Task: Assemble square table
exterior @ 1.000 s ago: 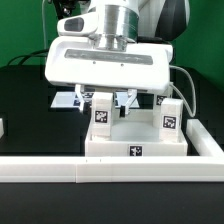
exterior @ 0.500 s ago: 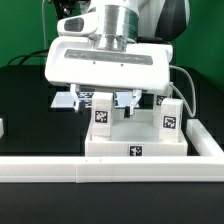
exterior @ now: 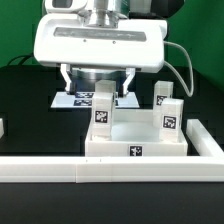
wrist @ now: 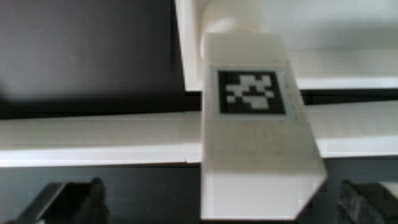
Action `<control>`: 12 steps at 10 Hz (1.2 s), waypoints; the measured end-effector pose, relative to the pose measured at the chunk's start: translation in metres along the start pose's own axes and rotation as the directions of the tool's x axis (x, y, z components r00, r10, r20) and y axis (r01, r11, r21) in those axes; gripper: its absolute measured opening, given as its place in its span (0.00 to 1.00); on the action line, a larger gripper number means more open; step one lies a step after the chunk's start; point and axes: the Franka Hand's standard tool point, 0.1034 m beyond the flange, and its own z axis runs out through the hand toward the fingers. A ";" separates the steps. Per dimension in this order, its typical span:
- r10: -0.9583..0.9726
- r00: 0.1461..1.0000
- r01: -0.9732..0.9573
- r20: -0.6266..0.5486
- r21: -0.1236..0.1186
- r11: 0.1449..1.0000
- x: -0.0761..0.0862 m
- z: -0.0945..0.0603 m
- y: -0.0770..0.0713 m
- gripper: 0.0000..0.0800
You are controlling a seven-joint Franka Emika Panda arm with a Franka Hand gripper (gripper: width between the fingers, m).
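The square table slab (exterior: 150, 140) lies upside down against the front rail, with a tag on its front edge. Four white tagged legs stand on it: one at the exterior view's left front (exterior: 102, 112), one at the right front (exterior: 168, 118) and one behind each (exterior: 163, 93). My gripper (exterior: 99, 82) hangs open above the left front leg, its fingers (exterior: 68, 78) apart on both sides and clear of it. In the wrist view that leg (wrist: 249, 110) stands between the open gripper (wrist: 222, 203), with the dark fingers (wrist: 71, 200) well apart from it.
A long white border rail (exterior: 90, 170) runs along the front and another up the exterior view's right (exterior: 208, 143). The marker board (exterior: 75, 99) lies behind the slab. A small white part (exterior: 2, 127) sits at the left edge.
My gripper has risen from around the left front leg and shifted slightly left. The leg stays standing on the slab.
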 end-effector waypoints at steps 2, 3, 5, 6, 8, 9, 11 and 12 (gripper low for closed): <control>0.000 1.000 0.000 0.010 0.003 1.000 -0.001 0.001 -0.001 0.81; 0.001 0.999 -0.001 0.047 0.014 1.000 -0.005 0.003 -0.003 0.81; 0.006 0.974 -0.019 0.225 0.057 0.998 -0.008 0.011 -0.010 0.81; 0.010 0.956 -0.031 0.294 0.066 0.997 -0.008 0.013 -0.006 0.81; -0.009 0.898 -0.030 0.439 0.082 0.996 -0.014 0.016 -0.004 0.81; -0.028 0.871 -0.017 0.491 0.087 0.996 -0.012 0.016 -0.003 0.81; -0.027 0.862 -0.012 0.506 0.075 0.997 -0.007 0.018 -0.003 0.81; -0.028 0.862 -0.006 0.507 0.065 0.998 -0.007 0.018 -0.004 0.81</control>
